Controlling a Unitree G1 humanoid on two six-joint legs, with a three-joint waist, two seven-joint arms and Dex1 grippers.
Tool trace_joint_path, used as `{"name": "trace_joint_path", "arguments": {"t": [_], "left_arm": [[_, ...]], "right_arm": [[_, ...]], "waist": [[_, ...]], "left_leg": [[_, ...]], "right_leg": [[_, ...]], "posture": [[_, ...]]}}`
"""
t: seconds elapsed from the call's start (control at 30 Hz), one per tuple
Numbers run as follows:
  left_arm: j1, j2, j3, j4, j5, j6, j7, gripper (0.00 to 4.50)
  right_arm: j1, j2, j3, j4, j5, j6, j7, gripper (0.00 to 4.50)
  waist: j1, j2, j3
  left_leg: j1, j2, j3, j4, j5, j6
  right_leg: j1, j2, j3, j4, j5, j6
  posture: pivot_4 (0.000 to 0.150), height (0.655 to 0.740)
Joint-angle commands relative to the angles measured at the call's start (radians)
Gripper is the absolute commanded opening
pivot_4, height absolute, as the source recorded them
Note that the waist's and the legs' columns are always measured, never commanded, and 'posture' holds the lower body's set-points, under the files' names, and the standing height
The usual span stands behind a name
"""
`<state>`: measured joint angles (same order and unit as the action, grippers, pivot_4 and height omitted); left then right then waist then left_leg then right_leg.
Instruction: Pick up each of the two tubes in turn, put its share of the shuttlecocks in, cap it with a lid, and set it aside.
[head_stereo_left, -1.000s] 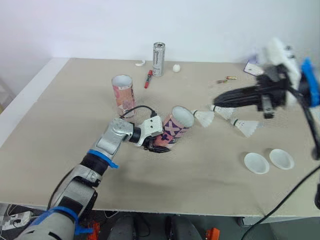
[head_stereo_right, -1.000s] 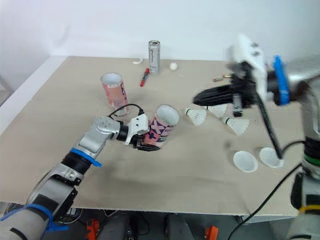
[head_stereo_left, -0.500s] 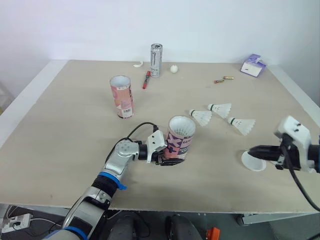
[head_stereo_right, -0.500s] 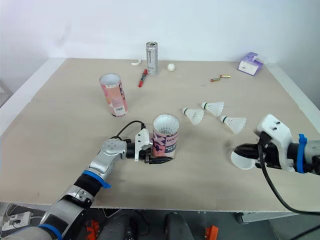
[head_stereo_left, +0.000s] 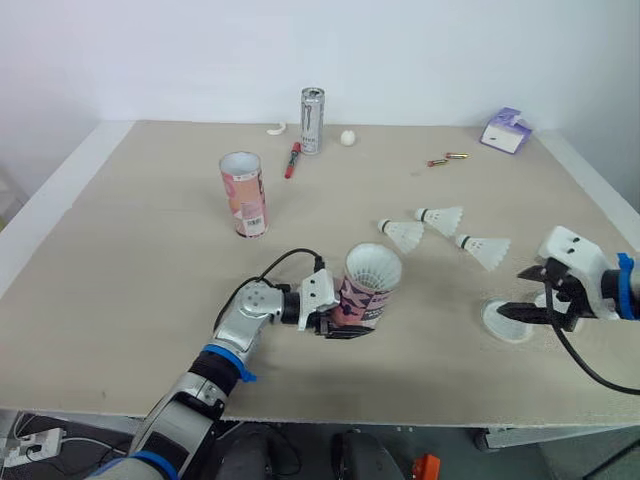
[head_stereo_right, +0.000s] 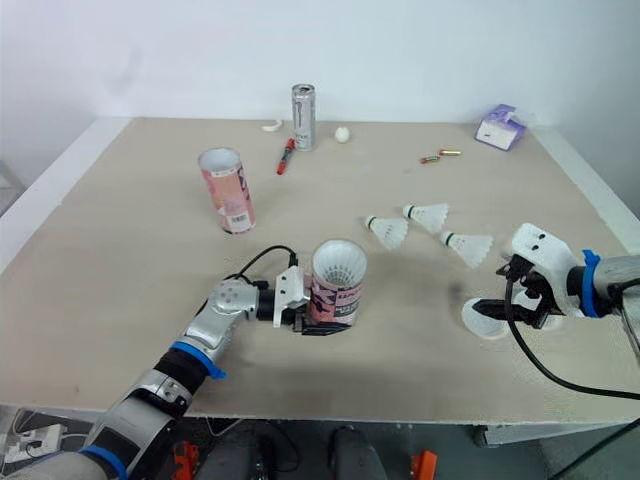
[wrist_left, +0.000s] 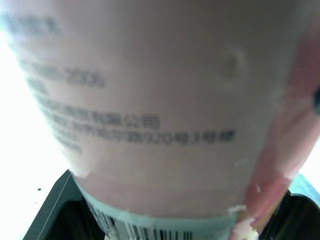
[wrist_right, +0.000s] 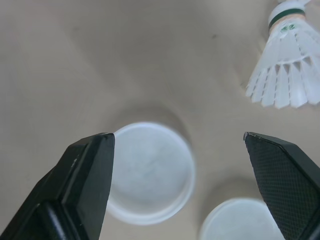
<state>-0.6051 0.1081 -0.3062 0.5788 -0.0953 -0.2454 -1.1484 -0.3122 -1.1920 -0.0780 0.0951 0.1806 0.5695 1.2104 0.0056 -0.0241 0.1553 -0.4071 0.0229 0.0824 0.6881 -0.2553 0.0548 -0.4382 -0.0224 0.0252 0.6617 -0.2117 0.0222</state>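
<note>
Left hand (head_stereo_left: 343, 322) is clamped on the patterned tube (head_stereo_left: 367, 288) low by its base, holding it roughly upright near the worktop's (head_stereo_left: 150, 260) front edge. Right hand (wrist_right: 177, 137) hangs spread wide above one lid (wrist_right: 150, 172), touching nothing. Thin card crushes easily, so the low grip suits. The lid is light and probably slippery, best pinched across its rim.

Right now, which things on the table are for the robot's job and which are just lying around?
For the job: held tube, second tube, three shuttlecocks, two lids.

Just lying about: can, red pen, white ball, purple box, brass bits.
</note>
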Motion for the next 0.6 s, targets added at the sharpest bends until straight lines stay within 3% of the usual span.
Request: {"name": "trace_joint_path", "arguments": {"t": [0.03, 0.3, 0.4, 0.6], "left_arm": [[0.004, 0.004, 0.0, -0.002, -0.003, 0.011, -0.004, 3.19], [0.013, 0.012, -0.012, -0.018, 0.007, 0.027, -0.006, 3.19], [0.015, 0.012, -0.013, -0.021, 0.005, 0.033, -0.004, 3.19], [0.023, 0.013, -0.018, -0.026, 0.005, 0.047, -0.006, 3.19]], "right_arm": [[-0.06, -0.016, 0.042, 0.062, -0.033, -0.041, 0.022, 4.44], [-0.167, 0.019, 0.146, 0.19, -0.085, -0.055, 0.046, 4.44], [-0.202, 0.035, 0.176, 0.239, -0.113, -0.058, 0.044, 3.6], [-0.222, 0.05, 0.211, 0.27, -0.134, -0.053, 0.068, 0.75]], "waist": [[0.001, 0.0, 0.0], [-0.001, 0.001, 0.0], [-0.001, 0.001, -0.001], [0.0, 0.001, -0.001]], "left_leg": [[0.0, 0.0, 0.0, 0.0, 0.0, 0.0], [0.0, 0.0, 0.0, 0.0, 0.0, 0.0], [0.001, 0.0, 0.001, 0.0, 0.0, 0.0], [0.0, 0.0, 0.0, 0.0, 0.0, 0.0]], "right_leg": [[0.0, 0.0, 0.0, 0.0, 0.0, 0.0], [0.0, 0.0, 0.0, 0.0, 0.0, 0.0], [0.0, 0.0, 0.0, 0.0, 0.0, -0.001], [0.0, 0.0, 0.0, 0.0, 0.0, -0.001]], "posture": [[0.15, 0.74], [0.15, 0.74], [0.15, 0.74], [0.15, 0.74]]}}
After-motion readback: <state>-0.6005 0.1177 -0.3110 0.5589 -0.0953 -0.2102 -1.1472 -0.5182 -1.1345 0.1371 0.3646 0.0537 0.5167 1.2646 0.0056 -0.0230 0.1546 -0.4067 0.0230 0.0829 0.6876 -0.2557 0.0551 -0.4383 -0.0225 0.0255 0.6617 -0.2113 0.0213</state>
